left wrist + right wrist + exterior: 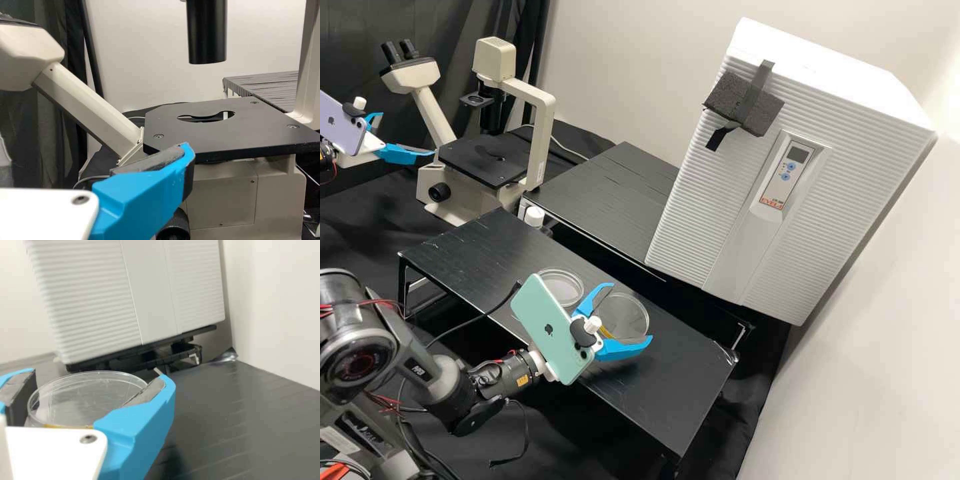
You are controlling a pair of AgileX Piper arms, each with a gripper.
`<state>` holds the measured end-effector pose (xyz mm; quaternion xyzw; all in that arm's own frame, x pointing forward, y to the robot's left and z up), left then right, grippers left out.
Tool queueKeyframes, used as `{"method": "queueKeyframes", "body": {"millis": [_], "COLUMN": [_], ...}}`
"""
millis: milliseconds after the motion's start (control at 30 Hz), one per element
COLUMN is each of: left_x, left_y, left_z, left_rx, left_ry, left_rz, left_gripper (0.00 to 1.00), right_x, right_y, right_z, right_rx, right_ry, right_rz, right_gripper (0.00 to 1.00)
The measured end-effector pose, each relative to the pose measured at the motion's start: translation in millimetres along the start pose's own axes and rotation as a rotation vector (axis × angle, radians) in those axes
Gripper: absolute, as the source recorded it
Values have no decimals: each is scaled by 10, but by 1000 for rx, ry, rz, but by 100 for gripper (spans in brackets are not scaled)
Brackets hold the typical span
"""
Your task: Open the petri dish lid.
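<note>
High view: the right blue-fingered pincer (630, 313) is spread around a clear, round plastic petri dish (628, 315) at the black rectangular bench (680, 400); firm pad contact cannot be confirmed; the left blue-fingered pincer (406, 134) is released near the cream microscope (457, 200). Caution: closing too low may clamp base and lid together; uneven closure may tilt the dish; excess force may crack it.

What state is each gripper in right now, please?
Left gripper: jaws open, near the microscope.
Right gripper: jaws apart, around a petri dish; whether they grip it can't be told.
</note>
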<state>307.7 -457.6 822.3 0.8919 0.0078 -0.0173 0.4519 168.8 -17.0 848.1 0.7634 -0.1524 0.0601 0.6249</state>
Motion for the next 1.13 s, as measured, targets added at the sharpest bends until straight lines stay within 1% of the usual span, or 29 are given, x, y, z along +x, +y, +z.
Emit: {"method": "queueKeyframes", "body": {"millis": [133,167,233,333,633,767,867,933,1067,1100,1133], "left_x": [0,0,0,0,0,0,0,0,0,0,0], "left_y": [0,0,0,0,0,0,0,0,0,0,0], "left_z": [0,0,0,0,0,0,0,0,0,0,0], "left_rx": [0,0,0,0,0,0,0,0,0,0,0], "left_ry": [0,0,0,0,0,0,0,0,0,0,0], "left_rz": [0,0,0,0,0,0,0,0,0,0,0], "left_gripper": [100,100,100,100,100,100,100,100,100,100,100], "right_x": [10,11,14,17,16,14,1,-17,-64,-73,-78], "right_y": [-43,-54,-76,-100,-114,-134,-135,-108,-44,-21,-6], "right_z": [10,11,10,10,1,-16,-58,-105,-206,-222,-229], "right_rx": [-44,-54,-71,-86,-91,-86,-95,-91,-61,-52,-33], "right_ry": [-5,-5,-4,-3,3,8,27,49,95,107,114], "right_rz": [-25,-31,-43,-57,-65,-69,-63,-42,10,19,22], "right_gripper": [0,100,100,100,100,100,100,100,100,100,100]}}
